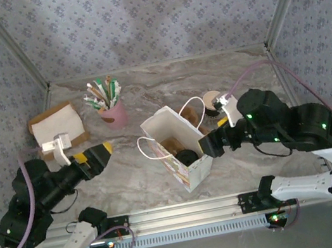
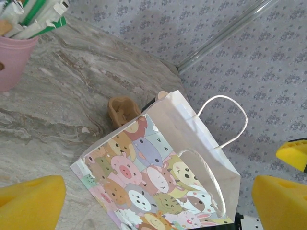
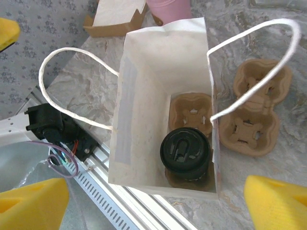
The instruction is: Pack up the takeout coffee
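Right gripper (image 1: 210, 144) hangs spread wide and empty just over the paper bag (image 3: 144, 96), and the takeout coffee (image 3: 184, 149) sits lidded down in the bag's near end. Catch a loop handle (image 3: 72, 72) or the thin wall while pulling away and the bag tips. Bare table (image 1: 131, 181) lies on the near side, with the left gripper (image 1: 97, 154) also spread, well off to the left.

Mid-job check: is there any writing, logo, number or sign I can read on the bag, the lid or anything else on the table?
No readable text anywhere.
Paper bag: cartoon animal faces only, no words.
Black lid inside the bag: raised moulded shapes, too blurred to read as letters.
Straw wrappers in the pink cup: green and white print, nothing legible.
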Robot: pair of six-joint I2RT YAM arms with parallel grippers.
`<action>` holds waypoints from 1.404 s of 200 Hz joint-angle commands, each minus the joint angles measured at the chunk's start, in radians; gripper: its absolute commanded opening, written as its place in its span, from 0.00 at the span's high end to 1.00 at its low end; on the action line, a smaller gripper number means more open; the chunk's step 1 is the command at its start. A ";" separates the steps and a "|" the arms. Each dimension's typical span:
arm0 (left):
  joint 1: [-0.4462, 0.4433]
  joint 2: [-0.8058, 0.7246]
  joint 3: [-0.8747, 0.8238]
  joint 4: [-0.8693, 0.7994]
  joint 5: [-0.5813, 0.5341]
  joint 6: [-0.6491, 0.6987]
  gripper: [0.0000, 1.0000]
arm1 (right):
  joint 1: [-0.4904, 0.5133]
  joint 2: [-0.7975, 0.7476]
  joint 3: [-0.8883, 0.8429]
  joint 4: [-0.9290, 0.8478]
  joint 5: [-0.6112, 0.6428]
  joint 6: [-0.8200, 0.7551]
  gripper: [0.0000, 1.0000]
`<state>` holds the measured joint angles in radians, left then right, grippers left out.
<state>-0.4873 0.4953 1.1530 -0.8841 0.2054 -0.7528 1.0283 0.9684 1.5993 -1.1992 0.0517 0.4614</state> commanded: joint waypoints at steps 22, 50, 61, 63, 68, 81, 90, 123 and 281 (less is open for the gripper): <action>-0.007 -0.046 0.028 -0.060 -0.038 -0.010 0.00 | -0.007 -0.127 -0.039 -0.021 0.117 0.048 0.04; -0.008 -0.076 0.000 -0.083 -0.035 -0.033 0.01 | -0.011 -0.225 -0.078 -0.056 0.197 0.088 0.05; -0.007 -0.088 -0.013 -0.103 -0.039 -0.037 0.03 | -0.012 -0.257 -0.096 -0.075 0.224 0.108 0.05; -0.008 -0.092 -0.016 -0.106 -0.041 -0.037 0.03 | -0.012 -0.263 -0.099 -0.080 0.226 0.111 0.05; -0.007 -0.097 -0.022 -0.112 -0.043 -0.041 0.05 | -0.011 -0.274 -0.106 -0.090 0.231 0.120 0.05; -0.008 -0.103 -0.043 -0.126 -0.037 -0.046 0.09 | -0.011 -0.302 -0.121 -0.118 0.242 0.152 0.05; -0.008 -0.100 -0.060 -0.133 -0.027 -0.051 0.12 | -0.010 -0.321 -0.136 -0.136 0.247 0.179 0.06; -0.008 -0.078 -0.160 -0.105 0.029 -0.078 0.25 | -0.010 -0.377 -0.219 -0.176 0.235 0.271 0.07; -0.007 0.096 -0.521 0.290 0.085 -0.179 0.40 | -0.034 -0.431 -0.745 0.085 -0.062 0.318 0.27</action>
<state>-0.4877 0.5625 0.6510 -0.7315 0.2600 -0.9051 1.0073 0.5526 0.9199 -1.2457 0.0940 0.8085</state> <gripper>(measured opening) 0.601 0.734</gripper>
